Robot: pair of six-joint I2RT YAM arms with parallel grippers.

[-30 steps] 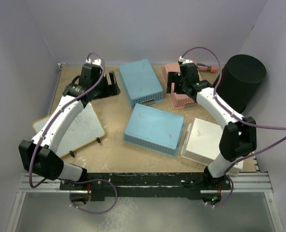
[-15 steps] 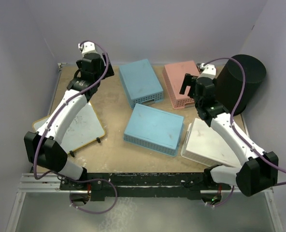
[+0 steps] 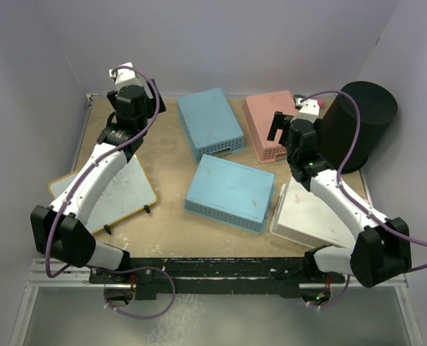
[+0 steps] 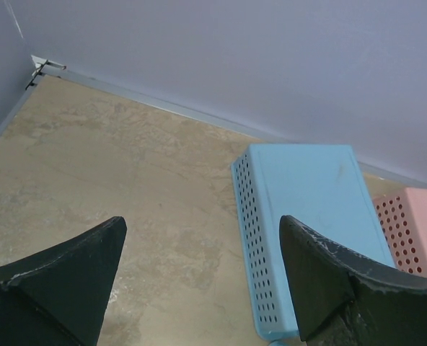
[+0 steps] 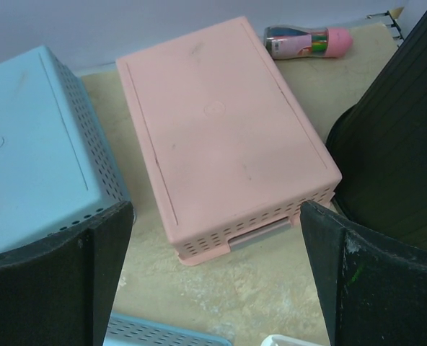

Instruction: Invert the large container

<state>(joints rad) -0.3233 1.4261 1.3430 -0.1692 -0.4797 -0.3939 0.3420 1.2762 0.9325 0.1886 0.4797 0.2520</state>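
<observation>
The large container (image 3: 358, 122) is a black cylinder standing at the table's back right, its flat closed end facing up. Its dark side fills the right edge of the right wrist view (image 5: 401, 144). My right gripper (image 3: 284, 128) is open and empty, hovering above the table just left of the container, with the near end of a pink basket (image 5: 221, 130) between its fingers (image 5: 217, 209). My left gripper (image 3: 143, 103) is open and empty, raised at the back left, far from the container. In the left wrist view (image 4: 203, 223) it is over bare tabletop.
Two blue perforated baskets lie upside down, one at the back centre (image 3: 210, 122) and one in the middle (image 3: 230, 191). A white basket (image 3: 316, 209) sits near right under the right arm. A whiteboard (image 3: 112, 191) lies near left. A pink bottle (image 5: 307, 41) lies by the back wall.
My right gripper has lifted and shifted slightly toward the black container. My left gripper has lifted and swung back toward the rear left corner.
</observation>
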